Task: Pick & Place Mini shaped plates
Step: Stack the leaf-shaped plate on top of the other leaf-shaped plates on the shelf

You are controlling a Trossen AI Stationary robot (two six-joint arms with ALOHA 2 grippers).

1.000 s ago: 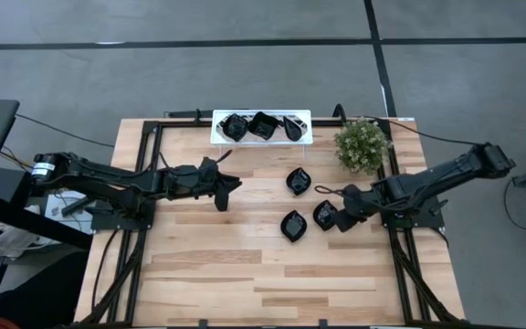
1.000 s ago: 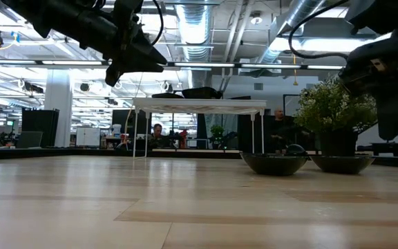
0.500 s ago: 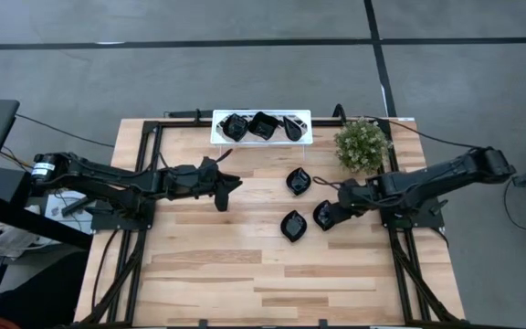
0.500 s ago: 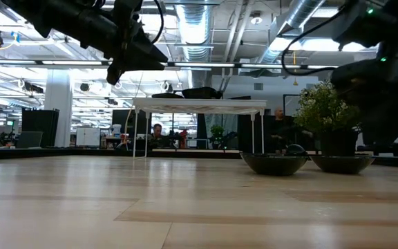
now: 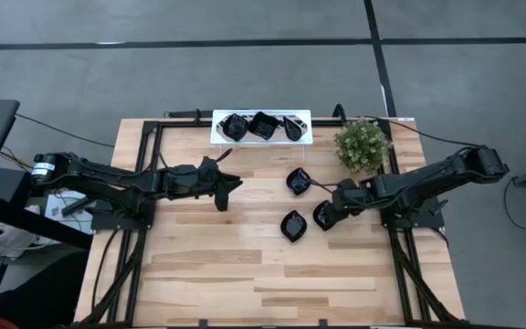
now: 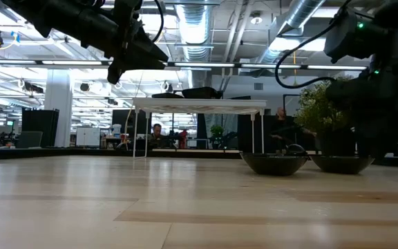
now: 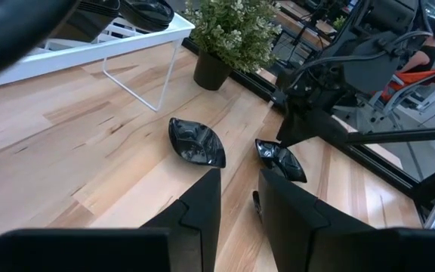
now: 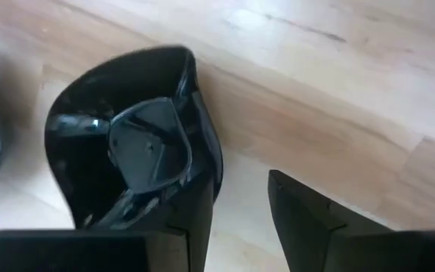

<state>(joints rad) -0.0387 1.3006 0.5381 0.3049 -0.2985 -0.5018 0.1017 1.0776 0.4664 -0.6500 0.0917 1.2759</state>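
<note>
Wooden table (image 5: 245, 265), pale planks inside a black frame, filling the middle of the high view. Left arm (image 5: 108, 178) stretched in from the left edge, raised off the wood, waiting over the table's left-centre. Right arm (image 5: 436, 178) reaching in from the right edge toward the table's middle. White lattice tray (image 5: 219, 128) at the far edge, raised on thin legs, carrying three mini shaped plates (image 5: 261, 125) side by side. Small potted plant (image 5: 362, 144) just right of the tray, near the far right corner.

Left gripper (image 5: 224, 185) held high above the bare wood, fingers (image 7: 202, 204) parted by a narrow gap, nothing between them. Right gripper (image 5: 327, 216) down low at the rightmost loose plate (image 5: 322, 217); fingers (image 8: 308, 215) apart, one set inside the dish's rim and the other outside it, straddling the wall; cannot tell whether pressing on it yet.

Three loose glossy black plates on the wood, right of centre: one leaf-shaped plate (image 5: 299, 181) nearest the tray, another plate (image 5: 292, 225) nearer the front, and the rightmost one just beside it under the right gripper. All three flat on the table, near each other but apart.
</note>
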